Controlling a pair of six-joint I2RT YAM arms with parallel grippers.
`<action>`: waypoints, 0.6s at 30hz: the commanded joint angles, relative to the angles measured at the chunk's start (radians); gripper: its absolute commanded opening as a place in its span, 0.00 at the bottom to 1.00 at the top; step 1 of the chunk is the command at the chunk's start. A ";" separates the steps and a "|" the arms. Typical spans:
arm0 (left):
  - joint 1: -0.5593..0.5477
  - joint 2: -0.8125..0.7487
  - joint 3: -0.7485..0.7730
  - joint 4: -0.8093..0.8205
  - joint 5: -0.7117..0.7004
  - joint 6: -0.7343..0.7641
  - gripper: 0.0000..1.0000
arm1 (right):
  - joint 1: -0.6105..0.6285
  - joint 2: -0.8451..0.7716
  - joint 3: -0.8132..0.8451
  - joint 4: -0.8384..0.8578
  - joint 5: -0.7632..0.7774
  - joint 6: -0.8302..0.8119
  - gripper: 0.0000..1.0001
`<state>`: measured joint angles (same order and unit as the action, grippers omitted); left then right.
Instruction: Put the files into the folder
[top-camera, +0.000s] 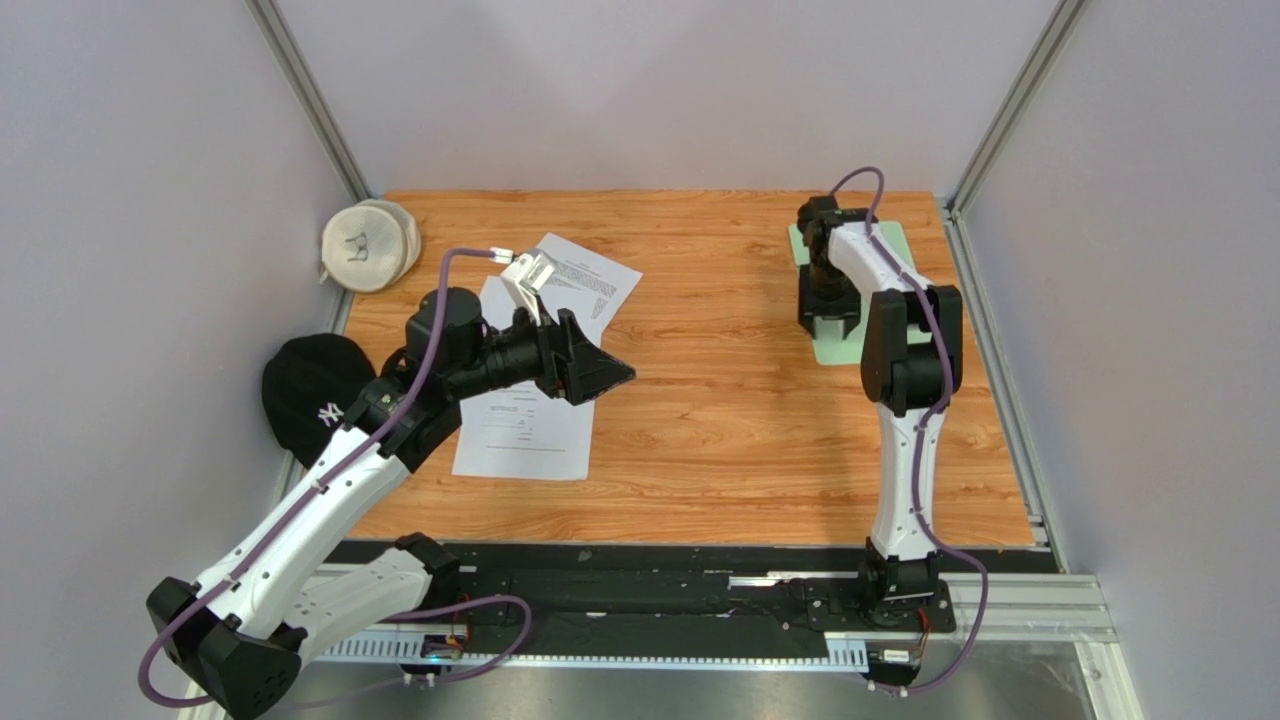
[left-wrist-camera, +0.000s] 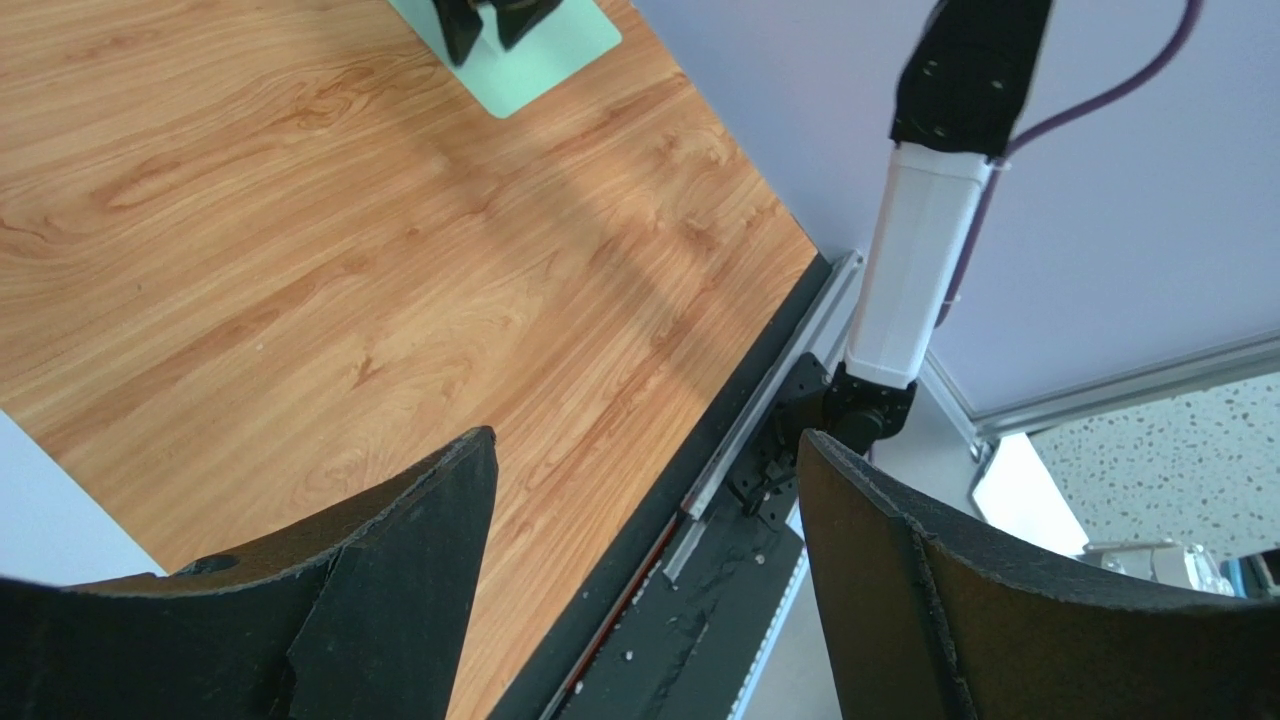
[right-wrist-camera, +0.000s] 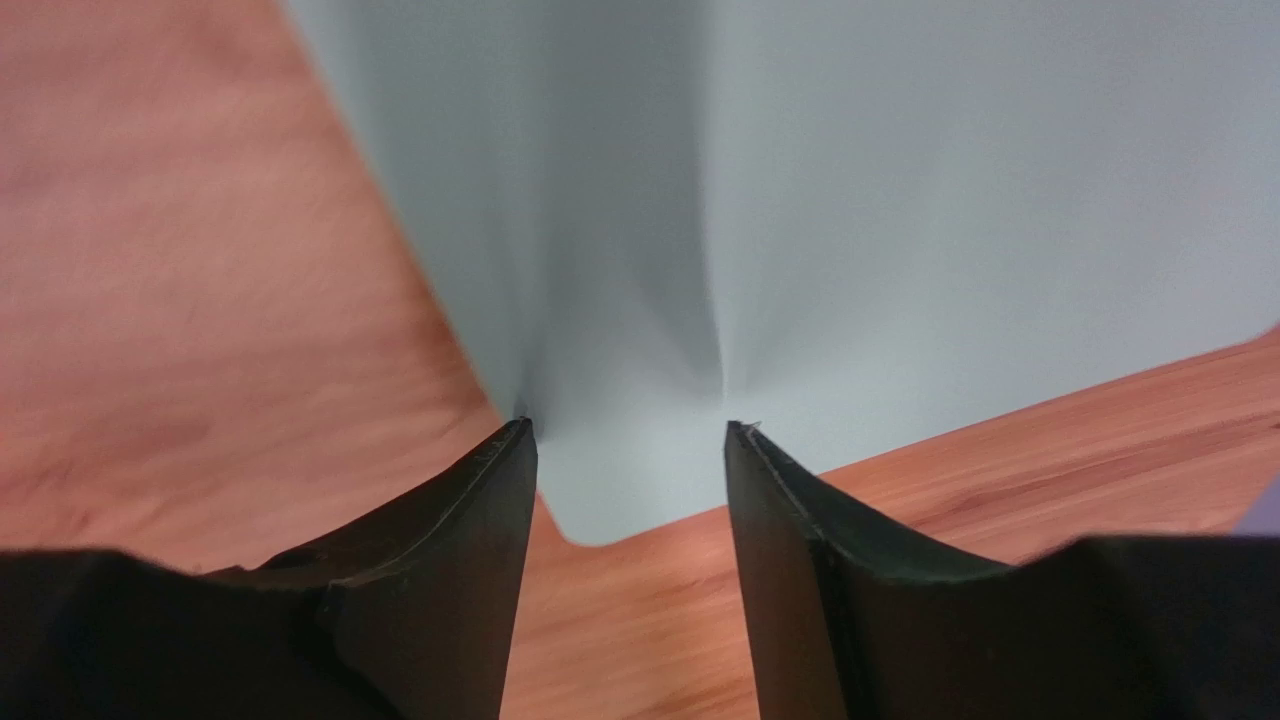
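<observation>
The files (top-camera: 519, 428) are white printed sheets lying on the left of the wooden table, with another sheet (top-camera: 594, 278) behind them at an angle. My left gripper (top-camera: 609, 371) hovers above their right edge, pointing right, open and empty (left-wrist-camera: 646, 438). A white sheet corner (left-wrist-camera: 45, 518) shows beside it. The pale green folder (top-camera: 839, 354) lies flat at the far right. My right gripper (top-camera: 830, 315) points down onto it, jaws open, both fingertips touching its surface near a rounded corner (right-wrist-camera: 630, 426). The folder covers much of the right wrist view (right-wrist-camera: 902, 195) and shows in the left wrist view (left-wrist-camera: 526, 68). Its clip is hidden.
A cream cap (top-camera: 368, 245) lies at the far left corner and a black cap (top-camera: 316, 390) at the left edge under my left arm. Metal frame posts and grey walls enclose the table. A black rail (top-camera: 676, 578) runs along the near edge.
</observation>
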<state>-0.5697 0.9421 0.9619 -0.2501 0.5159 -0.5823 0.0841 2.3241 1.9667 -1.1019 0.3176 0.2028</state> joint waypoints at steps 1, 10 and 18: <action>-0.004 0.003 0.005 0.032 0.016 -0.002 0.82 | 0.008 -0.149 -0.106 0.056 -0.215 0.021 0.55; -0.004 0.060 0.003 0.071 0.029 -0.004 0.82 | -0.198 -0.020 0.176 0.224 -0.103 0.170 0.68; -0.007 0.110 -0.002 0.087 0.047 0.001 0.83 | -0.271 0.109 0.290 0.336 -0.127 0.127 0.77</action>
<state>-0.5697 1.0397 0.9615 -0.2195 0.5346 -0.5823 -0.2047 2.3577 2.1899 -0.8280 0.2035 0.3332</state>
